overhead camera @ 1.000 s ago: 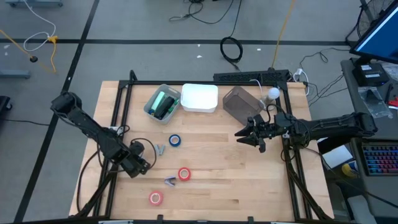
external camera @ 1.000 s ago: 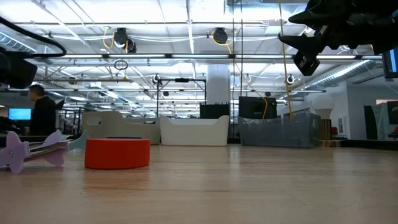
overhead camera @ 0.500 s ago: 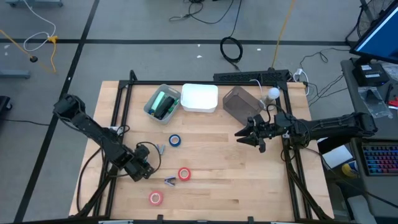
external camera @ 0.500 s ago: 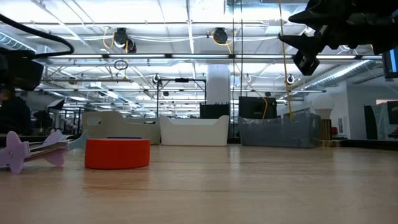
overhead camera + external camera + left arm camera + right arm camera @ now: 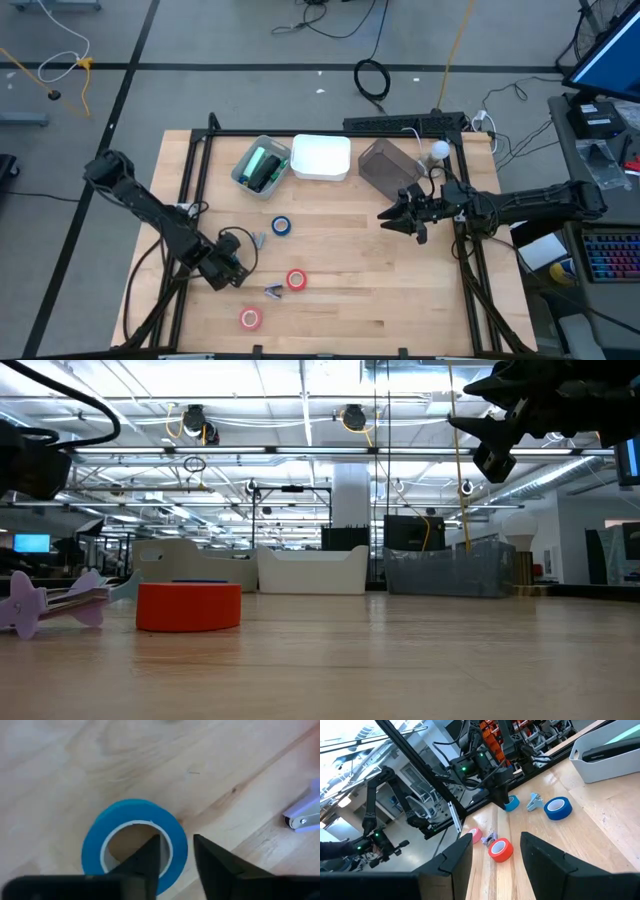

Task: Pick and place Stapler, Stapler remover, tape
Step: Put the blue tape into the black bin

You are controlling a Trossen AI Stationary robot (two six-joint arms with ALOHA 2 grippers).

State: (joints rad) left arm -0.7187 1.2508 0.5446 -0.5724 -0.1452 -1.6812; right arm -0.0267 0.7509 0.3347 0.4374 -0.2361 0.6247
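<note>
Left pincer (image 5: 232, 268), high view: low over the table (image 5: 360, 300), covering the blue tape roll. Left wrist view: one finger inside the blue tape roll (image 5: 134, 845), one outside, straddling its wall; grip not yet firm. Step: picking tape. Next: pinch, lift. Right pincer (image 5: 400, 216) parted, empty, hovering near the grey bin (image 5: 385, 165).

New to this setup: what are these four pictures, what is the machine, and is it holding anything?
Two dark robot arms work at a table. One picture looks down from above, one level across the tabletop, two from wrist cameras. On the table lie a blue roll, red roll and pink roll of tape, a staple remover, and bins at the back. The left gripper is down at a second blue roll; a grip isn't clear. The right gripper hangs open and empty at the right.
</note>
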